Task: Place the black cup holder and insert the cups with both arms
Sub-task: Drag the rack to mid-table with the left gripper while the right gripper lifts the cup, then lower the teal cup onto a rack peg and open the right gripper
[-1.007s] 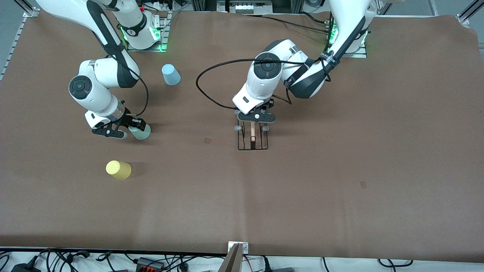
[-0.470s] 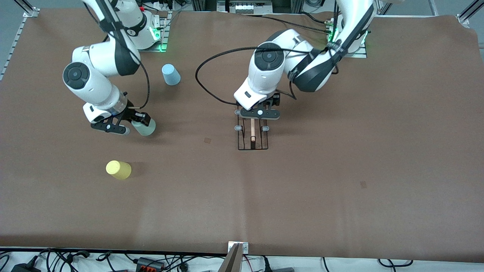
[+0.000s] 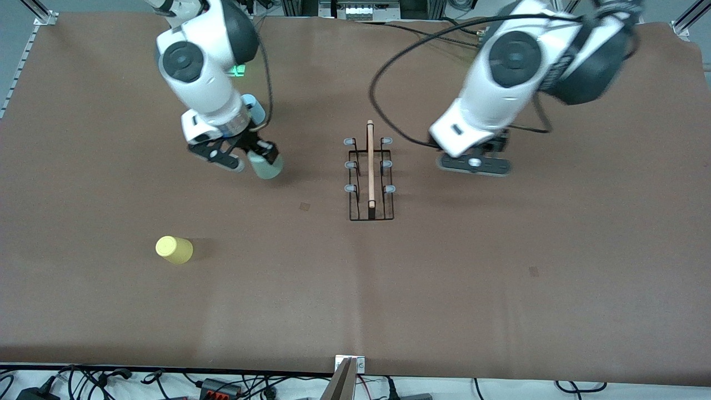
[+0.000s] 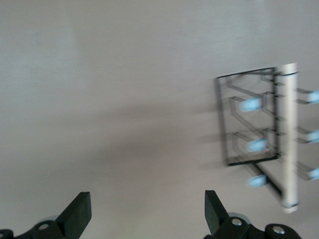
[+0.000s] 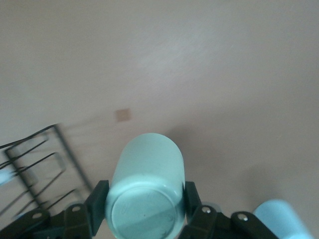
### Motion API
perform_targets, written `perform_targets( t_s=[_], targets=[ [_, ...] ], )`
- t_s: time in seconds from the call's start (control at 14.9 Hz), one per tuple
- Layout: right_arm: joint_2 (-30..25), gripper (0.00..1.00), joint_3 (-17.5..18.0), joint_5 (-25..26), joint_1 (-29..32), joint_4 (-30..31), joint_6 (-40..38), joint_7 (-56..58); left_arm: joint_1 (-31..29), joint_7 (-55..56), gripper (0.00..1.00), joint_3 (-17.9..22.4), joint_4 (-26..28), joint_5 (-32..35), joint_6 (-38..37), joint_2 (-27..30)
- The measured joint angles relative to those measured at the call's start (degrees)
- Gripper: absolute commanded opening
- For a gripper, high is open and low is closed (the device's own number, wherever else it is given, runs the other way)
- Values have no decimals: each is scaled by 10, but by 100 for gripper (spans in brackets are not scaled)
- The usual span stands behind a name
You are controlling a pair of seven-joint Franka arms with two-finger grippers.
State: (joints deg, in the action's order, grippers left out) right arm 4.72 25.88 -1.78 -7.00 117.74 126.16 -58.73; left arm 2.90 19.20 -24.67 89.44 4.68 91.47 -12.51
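Observation:
The black cup holder stands upright at the middle of the table, its wooden rod on top and its pegs bare. It also shows in the left wrist view and the right wrist view. My right gripper is shut on the grey-green cup, held tilted above the table beside the holder, toward the right arm's end; the cup fills the jaws in the right wrist view. My left gripper is open and empty, in the air beside the holder, toward the left arm's end.
The yellow cup stands mouth down, nearer the front camera, toward the right arm's end. The light blue cup stands near the right arm's base, partly hidden by that arm; it also shows in the right wrist view. Cables lie along the table's front edge.
My left gripper has let go of the holder's rod, risen and moved toward the left arm's end. My right gripper has lifted the grey-green cup and carried it toward the holder.

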Motion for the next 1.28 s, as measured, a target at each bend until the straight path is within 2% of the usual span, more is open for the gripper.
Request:
perform_targets(
  t_s=[0.2, 0.47, 0.67, 0.81, 1.01, 1.14, 1.28],
  targets=[
    [10, 18, 20, 0, -28, -39, 0, -88, -91, -110, 100, 1, 0, 0, -37, 32],
    [62, 18, 22, 0, -101, -90, 28, -180, -171, -209, 100, 2, -21, -4, -37, 39],
    [92, 19, 22, 14, -135, -99, 57, -217, -220, -237, 100, 5, -34, -13, -36, 37],
    [106, 19, 22, 25, -144, -99, 59, -223, -208, -239, 100, 44, -32, -31, -24, 33],
    [123, 19, 22, 30, -146, -99, 59, -223, -117, -240, 100, 163, -5, -56, 9, 43],
    [127, 19, 22, 30, -147, -99, 59, -223, -67, -240, 100, 206, 29, -58, 30, 79],
    [128, 19, 22, 30, -150, -98, 57, -224, -38, -240, 100, 227, 66, -58, 37, 124]
  ],
)
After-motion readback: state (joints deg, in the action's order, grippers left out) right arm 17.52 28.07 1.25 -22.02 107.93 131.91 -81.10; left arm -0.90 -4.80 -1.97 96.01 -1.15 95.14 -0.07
